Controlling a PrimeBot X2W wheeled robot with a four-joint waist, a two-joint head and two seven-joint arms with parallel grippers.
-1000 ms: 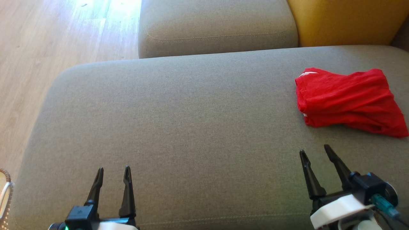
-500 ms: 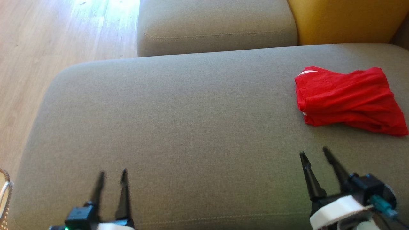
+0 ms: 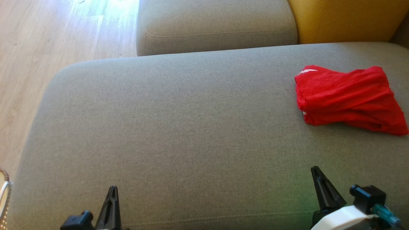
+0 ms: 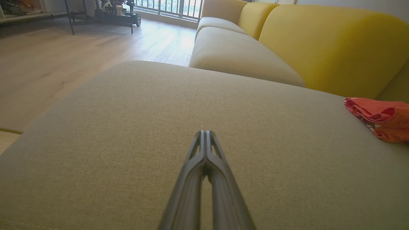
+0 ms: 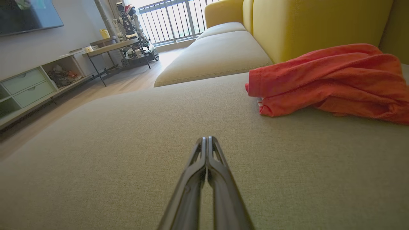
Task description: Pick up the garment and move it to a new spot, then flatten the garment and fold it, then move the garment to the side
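Note:
The garment (image 3: 346, 99) is a red folded bundle with a white stripe at one corner, lying at the right side of the grey sofa seat (image 3: 179, 127). It also shows as the garment (image 5: 332, 80) ahead and to the right in the right wrist view, and as the garment (image 4: 381, 118) at the far right edge in the left wrist view. My left gripper (image 3: 111, 190) is shut and empty near the seat's front edge at lower left; its tips (image 4: 205, 132) meet. My right gripper (image 3: 315, 169) is shut and empty, well short of the garment; its tips (image 5: 207, 139) touch.
A second grey seat cushion (image 3: 214, 25) lies behind, with a yellow backrest (image 3: 345, 19) at the upper right. Wooden floor (image 3: 48, 48) runs along the left. A woven basket rim (image 3: 4, 191) pokes in at lower left. A side table and low cabinet (image 5: 28, 86) stand across the room.
Both grippers have closed from open to shut and drawn back toward the seat's front edge. The garment has stayed where it lay.

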